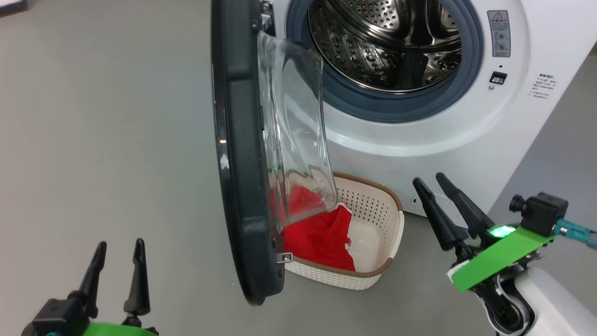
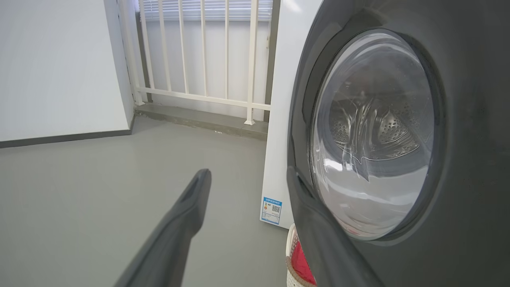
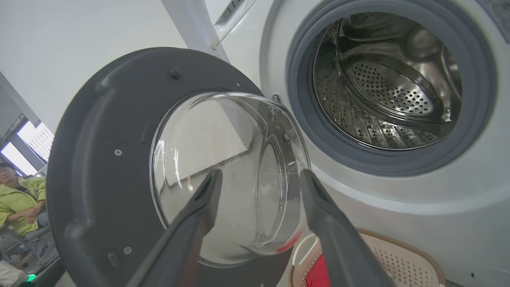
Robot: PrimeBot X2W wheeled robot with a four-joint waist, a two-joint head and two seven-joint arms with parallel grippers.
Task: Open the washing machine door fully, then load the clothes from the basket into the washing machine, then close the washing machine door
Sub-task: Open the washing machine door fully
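The left gripper (image 1: pixel 120 243) and right gripper (image 1: pixel 428 178) are spread wide and empty. The door (image 1: pixel 238 163) between them hangs over the clothes (image 1: pixel 322 238). A reach may bump it.

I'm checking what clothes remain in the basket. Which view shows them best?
The head view: the clothes lie in plain sight in the basket, partly behind the washing machine door. The left wrist view catches just a red sliver at the door's edge; the right wrist view, a red patch at its bottom edge.
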